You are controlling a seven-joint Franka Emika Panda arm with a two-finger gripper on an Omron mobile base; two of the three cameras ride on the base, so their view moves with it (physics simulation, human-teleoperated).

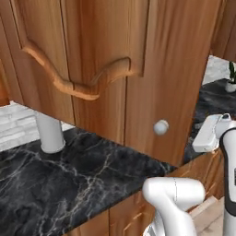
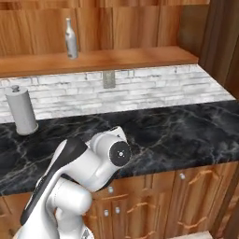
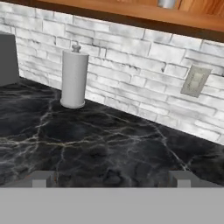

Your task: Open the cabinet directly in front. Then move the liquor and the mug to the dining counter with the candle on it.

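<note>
The cabinet (image 2: pixel 116 58) in front stands open, its wooden shelf bare to view above the white brick wall. One of its doors (image 1: pixel 138 69), with a round silver knob (image 1: pixel 161 126), is swung out over the counter. The liquor (image 2: pixel 71 39), a slim whitish-grey bottle, stands upright on the shelf's left part; its base (image 3: pixel 166 3) shows at the top edge of the hand view. My gripper (image 3: pixel 111 179) is open, fingertips (image 3: pixel 41 178) wide apart with nothing between them, low over the black marble and well below the bottle. The mug and the dining counter are out of view.
A grey paper-towel cylinder (image 2: pixel 21 112) stands on the narrow black marble counter (image 2: pixel 177 130) against the brick backsplash, left of the gripper. A wall outlet (image 2: pixel 108 79) sits below the shelf. Wooden drawer fronts (image 2: pixel 186 196) run under the counter. A dark grey block (image 3: pixel 6 59) is at the far left.
</note>
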